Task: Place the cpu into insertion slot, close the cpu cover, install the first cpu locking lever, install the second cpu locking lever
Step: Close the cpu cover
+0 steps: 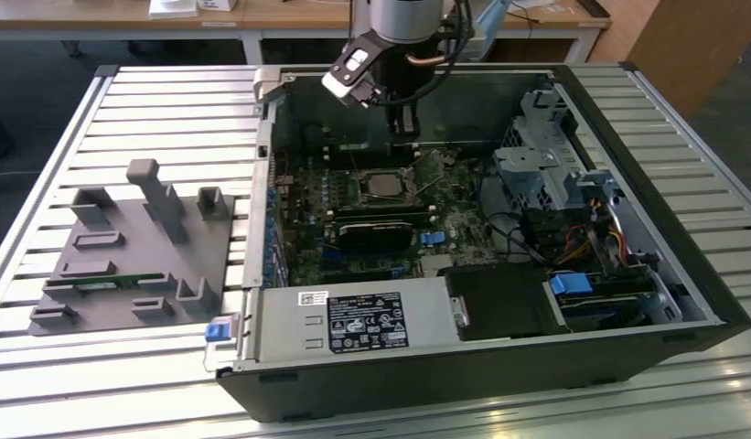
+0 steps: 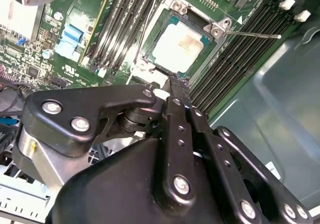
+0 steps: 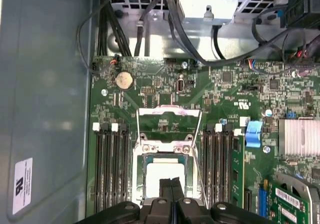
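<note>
The cpu [image 2: 180, 42] lies flat in the insertion slot [image 2: 150, 44] on the green motherboard, its silver top [image 3: 161, 173] showing in both wrist views. The cpu cover [image 3: 169, 112] seems to stand raised at the slot's edge, with board visible through its window. A thin wire locking lever [image 2: 255, 34] sticks out sideways from the slot's corner. My gripper [image 2: 175, 82] hangs just above the slot's edge with its black fingers [image 3: 166, 189] pressed together and nothing between them. In the exterior view the gripper [image 1: 406, 137] is at the back of the open case, above the cpu [image 1: 385, 186].
Memory slots [image 3: 107, 164] flank the socket on both sides. A black card [image 1: 375, 229] lies in front of it, cables [image 1: 516, 233] and a drive cage [image 1: 534, 169] towards the exterior view's right. A grey fixture [image 1: 137, 251] sits on the slatted table outside the case.
</note>
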Controlling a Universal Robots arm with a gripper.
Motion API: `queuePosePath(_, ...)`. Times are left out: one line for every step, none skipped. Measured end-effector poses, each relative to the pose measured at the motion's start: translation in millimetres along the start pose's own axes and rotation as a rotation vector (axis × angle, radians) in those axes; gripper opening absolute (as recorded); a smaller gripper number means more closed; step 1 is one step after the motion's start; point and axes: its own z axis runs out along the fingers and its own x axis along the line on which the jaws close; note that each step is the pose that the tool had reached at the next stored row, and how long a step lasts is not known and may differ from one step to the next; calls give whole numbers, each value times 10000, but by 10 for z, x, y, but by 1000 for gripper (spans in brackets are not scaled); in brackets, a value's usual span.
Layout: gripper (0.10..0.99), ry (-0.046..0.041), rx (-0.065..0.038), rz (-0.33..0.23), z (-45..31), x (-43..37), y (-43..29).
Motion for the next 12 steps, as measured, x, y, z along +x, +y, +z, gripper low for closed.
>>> queuePosePath(106,0,0,1,0,0,2)
queuePosePath(106,0,0,-1,0,0,5)
queuePosePath(106,0,0,-1,1,0,10)
queuePosePath(106,0,0,0,1,0,15)
queuePosePath(106,0,0,0,1,0,22)
queuePosePath(106,0,0,0,1,0,28)
queuePosePath(106,0,0,0,2,0,35)
queuePosePath(106,1,0,-1,2,0,40)
queuePosePath(106,1,0,0,2,0,44)
queuePosePath(106,0,0,0,3,0,48)
queuePosePath(106,0,0,0,3,0,53)
queuePosePath(106,1,0,0,3,0,57)
